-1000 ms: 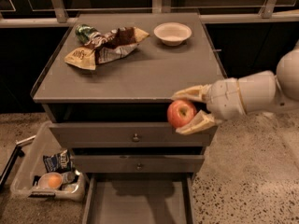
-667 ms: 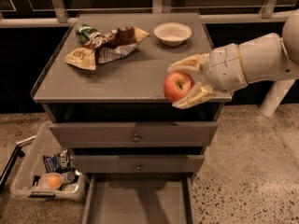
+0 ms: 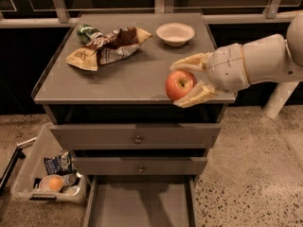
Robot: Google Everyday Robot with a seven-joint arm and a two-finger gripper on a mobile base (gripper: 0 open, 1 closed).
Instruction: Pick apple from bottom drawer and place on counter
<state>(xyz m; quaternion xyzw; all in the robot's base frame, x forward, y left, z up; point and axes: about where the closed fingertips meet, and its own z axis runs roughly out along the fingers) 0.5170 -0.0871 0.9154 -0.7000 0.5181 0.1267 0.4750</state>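
Observation:
My gripper [image 3: 185, 83] reaches in from the right and is shut on the red apple [image 3: 179, 84], one cream finger above it and one below. It holds the apple over the front right part of the grey counter [image 3: 128, 77], near the front edge. The bottom drawer [image 3: 140, 205] stands pulled out at the bottom of the view, its grey floor bare.
Crumpled snack bags [image 3: 106, 46] lie at the counter's back left, and a white bowl [image 3: 175, 33] sits at the back right. Two shut drawer fronts with knobs [image 3: 138, 139] are below the counter. A clear bin [image 3: 49, 181] with an orange round item sits on the floor at the left.
My gripper has lifted the apple up from in front of the top drawer to over the counter's front right part.

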